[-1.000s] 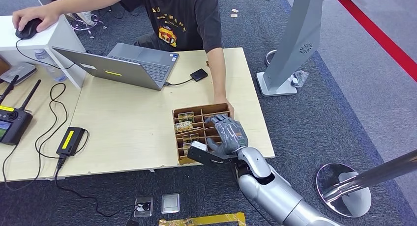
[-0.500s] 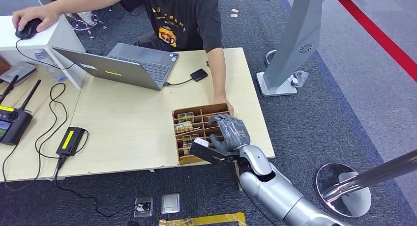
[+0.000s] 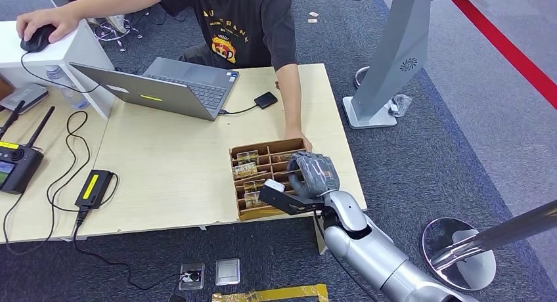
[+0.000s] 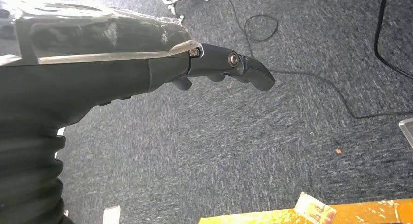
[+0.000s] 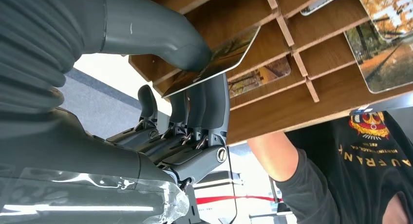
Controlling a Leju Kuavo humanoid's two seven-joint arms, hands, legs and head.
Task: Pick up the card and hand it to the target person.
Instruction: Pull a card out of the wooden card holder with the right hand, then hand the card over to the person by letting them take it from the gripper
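The right wrist view shows a picture card pinched between the thick thumb and the dark fingers of my right hand, just off the wooden divider box. Seen from the head, my right hand hovers over the near right part of the box, palm down, and hides the card. More cards lie in the box's slots. A person in a black T-shirt sits across the table with one hand on the box's far right corner. My left hand hangs over carpet, fingers loosely extended, holding nothing.
A laptop, a black power brick with cables and a remote controller lie on the table's left part. A grey kiosk stand rises to the right, and a stanchion base sits near my right arm.
My right hand has lifted and drifted right and away from me over the box, with the card in its fingers. The person has stayed still.
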